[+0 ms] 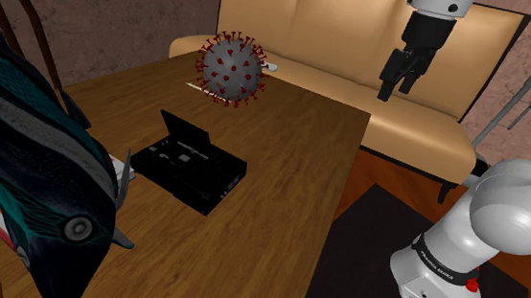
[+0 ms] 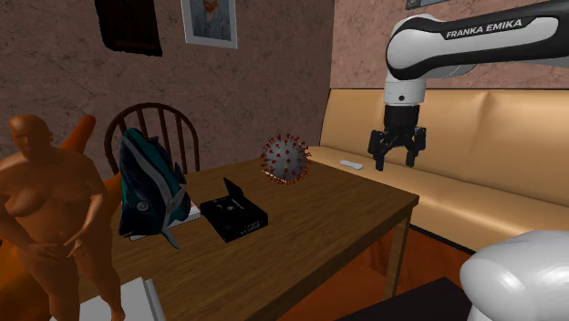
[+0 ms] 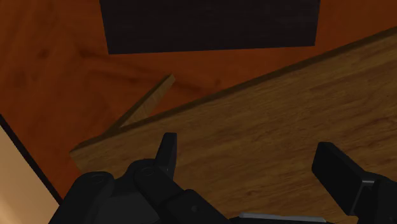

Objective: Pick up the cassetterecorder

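Recorder (image 1: 187,167) between fish (image 1: 31,175) and ball (image 1: 231,69), tool (image 1: 396,88) apart

Black cassette recorder (image 1: 190,172), grey ball (image 1: 231,69) with red spikes, tan sofa (image 1: 320,32), brown wood-grain table (image 1: 278,211)

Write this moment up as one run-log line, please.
stage: pre-grasp | gripper: open, empty, high over table corner | cassette recorder: black, on table, not held | nearby: spiky ball

arm (image 2: 474,41): white, dark joints | lettering: FRANKA EMIKA | claw (image 2: 394,164): all black, two fingers
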Motion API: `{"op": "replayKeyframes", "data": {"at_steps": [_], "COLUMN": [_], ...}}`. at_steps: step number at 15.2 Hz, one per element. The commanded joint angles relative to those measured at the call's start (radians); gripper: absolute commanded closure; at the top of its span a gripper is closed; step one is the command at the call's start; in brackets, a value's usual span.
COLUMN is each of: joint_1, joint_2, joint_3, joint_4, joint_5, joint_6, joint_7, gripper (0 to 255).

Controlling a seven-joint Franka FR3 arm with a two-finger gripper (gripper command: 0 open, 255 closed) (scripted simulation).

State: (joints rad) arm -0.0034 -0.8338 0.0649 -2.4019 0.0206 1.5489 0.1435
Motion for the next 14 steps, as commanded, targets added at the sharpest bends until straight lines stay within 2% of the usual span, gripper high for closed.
{"op": "replayKeyframes", "data": {"at_steps": [1,8,14], "joint_1": [0.0,0.052,0.078], "joint_2": [0.0,0.182,0.36], "joint_3": [0.0,0.149,0.275], "joint_4": [0.0,0.109,0.238], "joint_5": [0.0,0.039,0.03], "joint_6": [0.0,0.075,0.119], "joint_7": [0.0,0.09,0.176], "gripper": [0,0,0]}}
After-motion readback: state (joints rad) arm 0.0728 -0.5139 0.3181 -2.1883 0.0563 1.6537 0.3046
